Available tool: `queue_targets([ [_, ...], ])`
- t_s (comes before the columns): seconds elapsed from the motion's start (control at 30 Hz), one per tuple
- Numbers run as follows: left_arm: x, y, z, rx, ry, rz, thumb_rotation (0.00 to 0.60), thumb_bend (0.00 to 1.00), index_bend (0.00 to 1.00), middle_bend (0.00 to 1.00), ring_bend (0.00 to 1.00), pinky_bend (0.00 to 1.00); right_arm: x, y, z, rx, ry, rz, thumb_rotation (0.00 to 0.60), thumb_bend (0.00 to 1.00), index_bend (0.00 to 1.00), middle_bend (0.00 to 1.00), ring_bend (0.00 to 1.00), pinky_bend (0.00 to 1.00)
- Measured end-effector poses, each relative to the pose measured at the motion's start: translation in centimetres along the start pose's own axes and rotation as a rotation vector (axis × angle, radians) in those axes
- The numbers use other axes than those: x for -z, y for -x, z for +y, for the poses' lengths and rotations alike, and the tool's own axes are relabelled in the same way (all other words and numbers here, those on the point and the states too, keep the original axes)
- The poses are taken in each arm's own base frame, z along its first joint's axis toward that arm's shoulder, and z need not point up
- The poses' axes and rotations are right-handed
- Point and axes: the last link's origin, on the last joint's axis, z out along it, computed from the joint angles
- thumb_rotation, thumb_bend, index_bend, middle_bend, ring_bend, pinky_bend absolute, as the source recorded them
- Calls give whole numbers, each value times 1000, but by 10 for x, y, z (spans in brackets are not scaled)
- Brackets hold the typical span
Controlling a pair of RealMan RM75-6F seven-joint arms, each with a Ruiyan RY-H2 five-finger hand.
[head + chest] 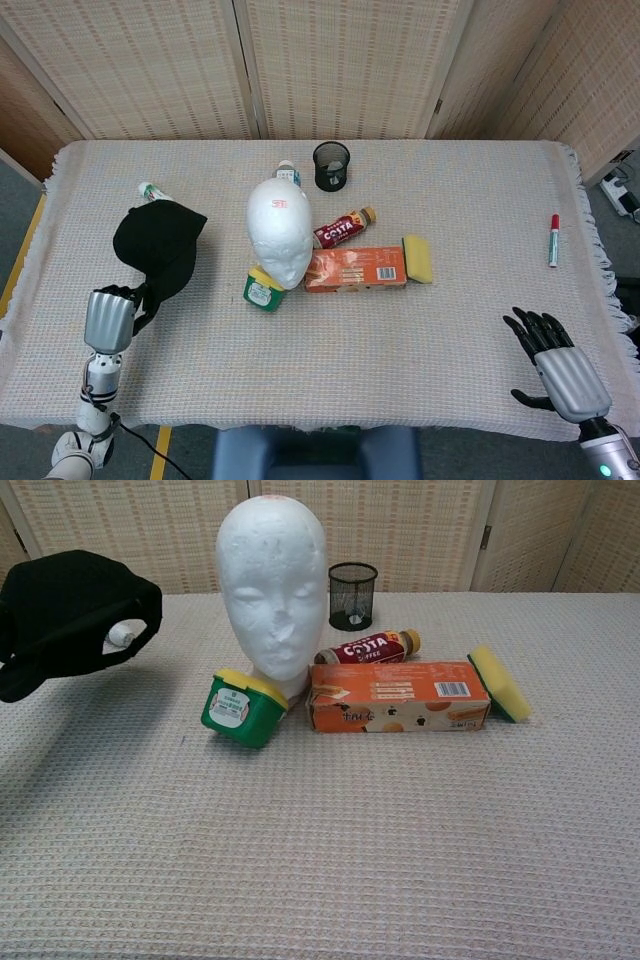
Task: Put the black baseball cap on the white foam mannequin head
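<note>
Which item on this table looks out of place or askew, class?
The green tub with a yellow lid is tipped on its side against the mannequin head. The Costa bottle also lies flat behind the biscuit box.
</note>
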Motion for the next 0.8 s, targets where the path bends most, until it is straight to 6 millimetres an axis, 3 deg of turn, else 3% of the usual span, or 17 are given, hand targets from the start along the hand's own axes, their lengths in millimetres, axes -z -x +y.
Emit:
queue_targets([
  [0.3,-15,-14,-7,-41,35,69,600,495,745,1000,1000,1000,2,-1,-1,-8,-7,-2,600,43,0,0,0,0],
  [0.5,-37,-28,-8,-68,70,149,600,496,746,1000,1000,1000,2,-3,0,-20,-9,-3,600,44,0,0,0,0],
  [0.8,-80,-43,19,-75,142,275,600,495,746,1000,1000,1000,1,-10,3,-52,-15,-4,600,44,0,0,0,0],
])
